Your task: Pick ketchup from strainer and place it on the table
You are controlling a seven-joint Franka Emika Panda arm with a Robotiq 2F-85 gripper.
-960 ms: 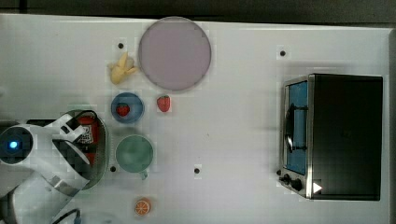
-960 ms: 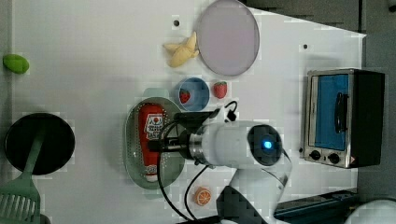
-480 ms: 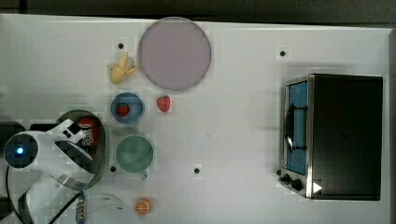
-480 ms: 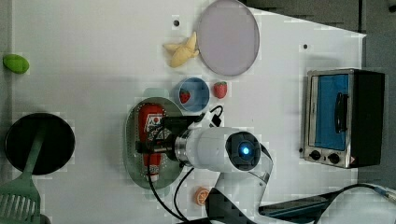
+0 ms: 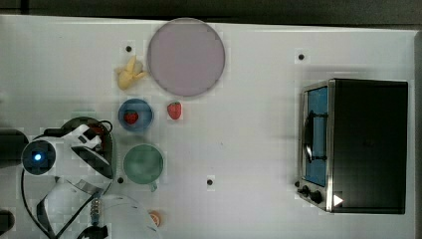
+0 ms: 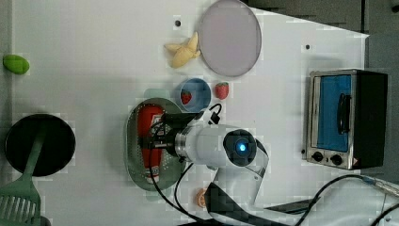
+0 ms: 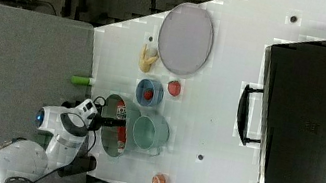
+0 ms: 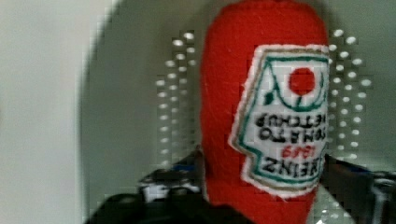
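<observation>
The red ketchup point(image 6: 148, 120) lies lengthwise in the pale green strainer point(image 6: 133, 157) on the white table point(image 5: 249, 149). My gripper point(image 6: 158, 139) reaches down into the strainer across the bottle's middle. In the wrist view the ketchup point(image 8: 233, 93) with its white label stands between my two dark fingers point(image 8: 170, 183), which press against both of its sides over the holed strainer point(image 8: 130, 93) floor. The top view has my arm over most of the strainer point(image 5: 113, 155), with a bit of red ketchup point(image 5: 97, 130) showing. The right view sets my gripper point(image 7: 117, 123) at the strainer point(image 7: 108, 144).
A green cup point(image 5: 143, 163) and a blue bowl point(image 5: 135, 115) holding a strawberry stand close beside the strainer. A loose strawberry point(image 5: 173, 110), a banana point(image 5: 129, 74), a purple plate point(image 5: 186, 56), a toaster oven point(image 5: 356, 145) and a black pan point(image 6: 40, 143) are around.
My arm has come lower into the strainer and the fingers have drawn in from wide open onto the sides of the ketchup. The bottle has not moved.
</observation>
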